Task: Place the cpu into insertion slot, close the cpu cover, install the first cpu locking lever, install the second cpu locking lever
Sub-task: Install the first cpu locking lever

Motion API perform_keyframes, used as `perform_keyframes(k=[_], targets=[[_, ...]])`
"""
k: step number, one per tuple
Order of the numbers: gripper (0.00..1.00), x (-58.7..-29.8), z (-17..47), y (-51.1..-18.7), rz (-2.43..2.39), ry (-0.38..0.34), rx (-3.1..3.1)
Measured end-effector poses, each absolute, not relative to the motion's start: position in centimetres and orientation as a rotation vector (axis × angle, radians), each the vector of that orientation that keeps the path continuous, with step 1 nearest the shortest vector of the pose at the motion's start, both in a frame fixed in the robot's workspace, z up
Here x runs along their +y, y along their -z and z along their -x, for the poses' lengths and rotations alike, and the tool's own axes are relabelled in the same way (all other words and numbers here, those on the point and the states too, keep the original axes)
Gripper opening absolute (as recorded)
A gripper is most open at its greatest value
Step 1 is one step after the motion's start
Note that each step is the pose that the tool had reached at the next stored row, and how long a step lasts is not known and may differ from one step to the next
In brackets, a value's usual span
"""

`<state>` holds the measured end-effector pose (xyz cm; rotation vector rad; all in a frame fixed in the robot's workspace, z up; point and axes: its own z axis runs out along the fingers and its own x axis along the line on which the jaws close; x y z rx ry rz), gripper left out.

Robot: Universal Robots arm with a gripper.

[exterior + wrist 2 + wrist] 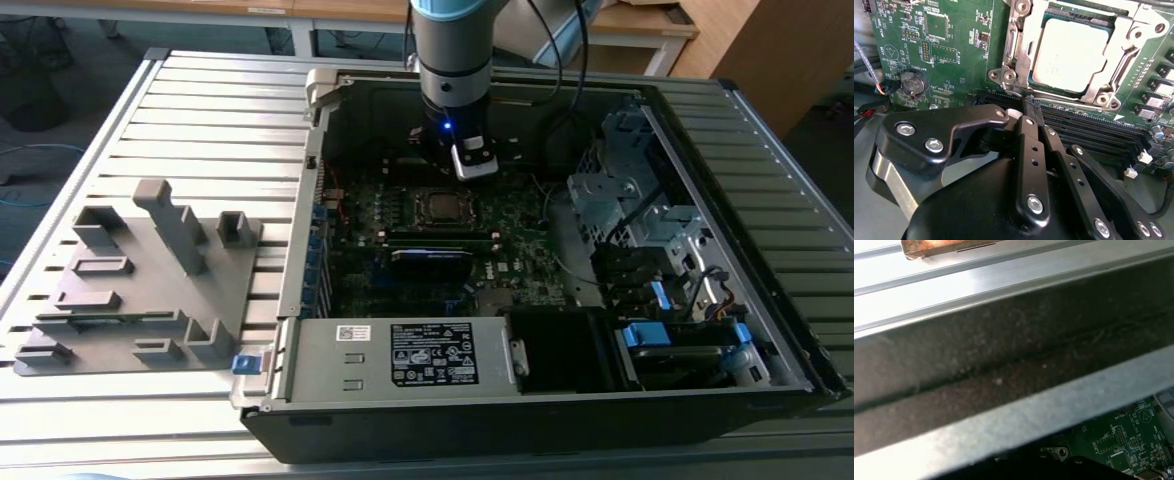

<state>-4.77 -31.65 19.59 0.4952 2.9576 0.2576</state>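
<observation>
cpu (1069, 55): silver-grey | cpu cover (1021, 52): silvery | tool (1031, 112): black | motherboard (954, 45): green

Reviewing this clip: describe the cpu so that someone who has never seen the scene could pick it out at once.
Start at the open computer case and its green motherboard. Near the board's middle sits the insertion slot, with the silvery cpu cover closed over it. The cpu is the dull silver-grey square showing through that cover's window, unlike the long black memory slots beside it.
</observation>
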Motion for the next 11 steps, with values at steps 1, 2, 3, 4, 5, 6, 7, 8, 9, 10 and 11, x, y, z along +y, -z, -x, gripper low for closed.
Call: perform_keyframes(k=[1, 2, 3, 4, 5, 6, 7, 8, 9, 10, 11], targets=[[0.11, -31.64, 4.77, -19.57, -0.496, -0.258, 2.957], [0.11, -31.64, 4.77, -19.56, -0.496, -0.258, 2.957], [0.11, -31.64, 4.77, -19.53, -0.497, -0.258, 2.957], [0.11, -31.64, 4.76, -19.50, -0.497, -0.259, 2.957], [0.11, -31.64, 4.76, -19.50, -0.497, -0.258, 2.957], [0.11, -31.64, 4.76, -19.50, -0.497, -0.258, 2.957], [0.11, -31.64, 4.77, -19.50, -0.497, -0.258, 2.957], [0.11, -31.64, 4.77, -19.50, -0.497, -0.258, 2.957], [0.11, -31.64, 4.77, -19.50, -0.497, -0.258, 2.957], [0.11, -31.65, 4.77, -19.51, -0.498, -0.259, 2.957], [0.11, -31.65, 4.78, -19.51, -0.498, -0.267, 2.957]])
